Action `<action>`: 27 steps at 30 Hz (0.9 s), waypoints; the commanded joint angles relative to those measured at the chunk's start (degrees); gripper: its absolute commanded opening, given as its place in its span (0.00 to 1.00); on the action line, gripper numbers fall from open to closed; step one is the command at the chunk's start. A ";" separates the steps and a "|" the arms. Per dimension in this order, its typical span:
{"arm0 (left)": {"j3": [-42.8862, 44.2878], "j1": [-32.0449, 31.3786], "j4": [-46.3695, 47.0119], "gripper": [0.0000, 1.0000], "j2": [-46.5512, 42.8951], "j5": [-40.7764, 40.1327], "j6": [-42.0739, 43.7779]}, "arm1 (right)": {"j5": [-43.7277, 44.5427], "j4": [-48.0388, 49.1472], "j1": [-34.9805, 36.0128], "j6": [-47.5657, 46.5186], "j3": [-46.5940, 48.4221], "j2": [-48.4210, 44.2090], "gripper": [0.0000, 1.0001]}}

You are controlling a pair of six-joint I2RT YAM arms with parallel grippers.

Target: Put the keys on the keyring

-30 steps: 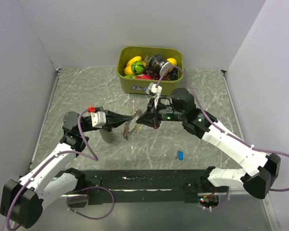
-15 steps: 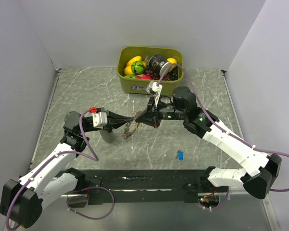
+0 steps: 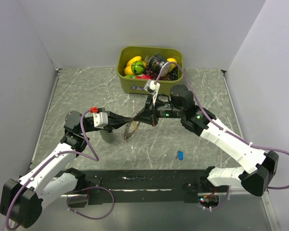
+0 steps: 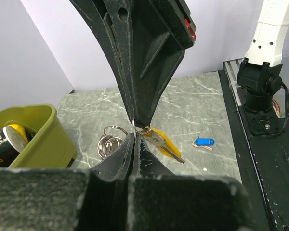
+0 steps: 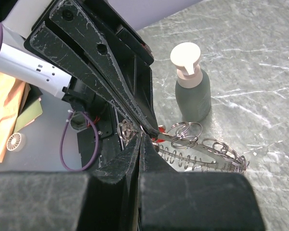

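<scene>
My left gripper [image 3: 134, 117] and right gripper [image 3: 138, 117] meet tip to tip above the table's middle, both shut. The silvery keyring [image 3: 131, 130] hangs below them. In the right wrist view the keyring [image 5: 202, 153], with several split rings, runs from the left gripper's fingertips [image 5: 151, 127], and a red tag [image 5: 156, 139] sits at my right gripper [image 5: 143, 135]. In the left wrist view the yellow key [image 4: 164, 143] hangs at my left gripper [image 4: 135, 135], under the right gripper's fingertips [image 4: 140, 120]. The blue key [image 3: 180, 155] lies on the table, also in the left wrist view [image 4: 203, 142].
An olive-green bin [image 3: 130, 83] of toy fruit and a can stands at the back centre. A grey soap bottle [image 3: 106, 136] with a white pump stands under the left arm, also in the right wrist view [image 5: 191, 94]. Loose split rings [image 4: 108, 143] show beside the left fingers.
The right wrist has shifted slightly back toward the bin while the two gripper tips stayed together. The hanging keyring has swung a little. Both grippers remain shut.
</scene>
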 commanded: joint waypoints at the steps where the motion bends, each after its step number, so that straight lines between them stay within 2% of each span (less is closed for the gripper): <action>1: 2.60 -0.37 2.28 0.01 -1.23 0.69 1.12 | 0.04 1.59 0.16 -0.72 2.21 0.23 0.00; 22: 2.43 -0.45 5.79 0.01 -1.32 1.13 -0.47 | 3.91 0.27 -1.16 -1.95 -2.28 -2.50 0.00; 27: 2.16 -0.37 7.46 0.01 -1.32 1.21 -3.54 | 3.29 0.97 -1.07 -1.51 -2.98 -2.59 0.00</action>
